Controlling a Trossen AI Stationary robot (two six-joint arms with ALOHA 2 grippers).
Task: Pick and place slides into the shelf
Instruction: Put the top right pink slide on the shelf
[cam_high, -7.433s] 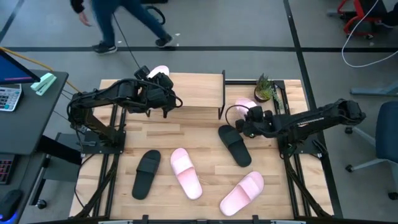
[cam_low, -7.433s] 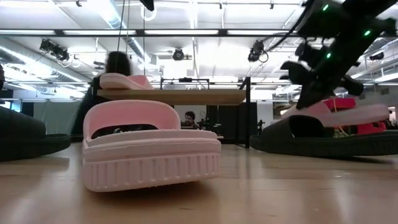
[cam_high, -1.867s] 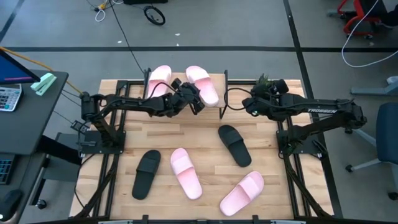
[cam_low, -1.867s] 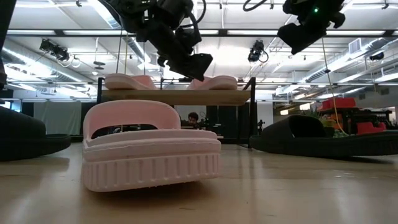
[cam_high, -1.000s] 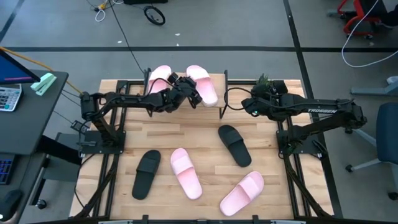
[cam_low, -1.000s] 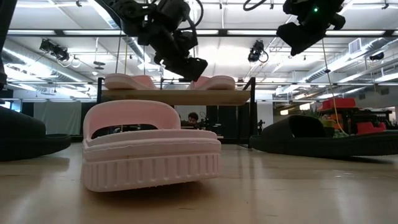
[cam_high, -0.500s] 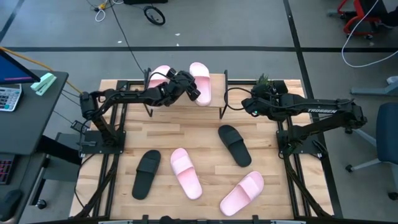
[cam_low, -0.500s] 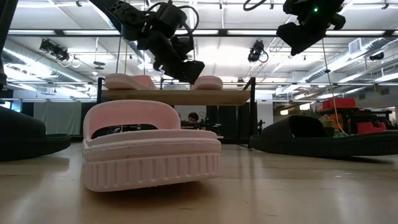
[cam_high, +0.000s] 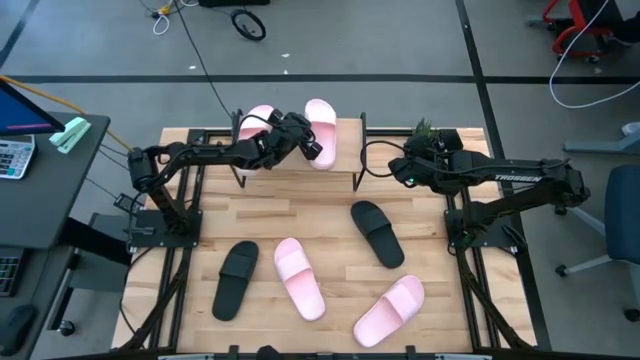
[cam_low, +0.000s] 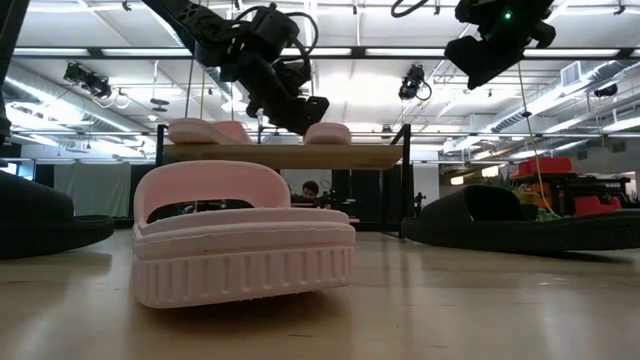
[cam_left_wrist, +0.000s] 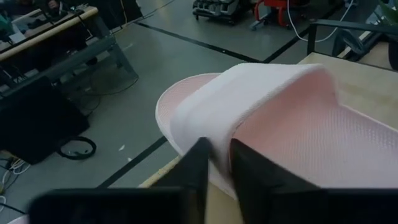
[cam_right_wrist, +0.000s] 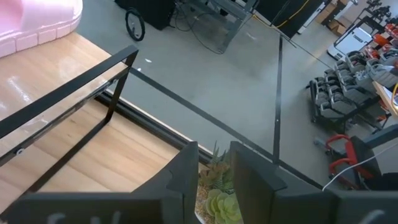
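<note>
Pink slide on shelf, left pincer beside it.

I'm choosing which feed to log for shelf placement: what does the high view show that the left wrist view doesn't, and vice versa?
Only the high view shows the four slides on the tabletop: black, pink, black, pink, plus the right gripper. Only the left wrist view shows the left gripper's fingers against the strap. Both show the second pink slide on the shelf.
</note>
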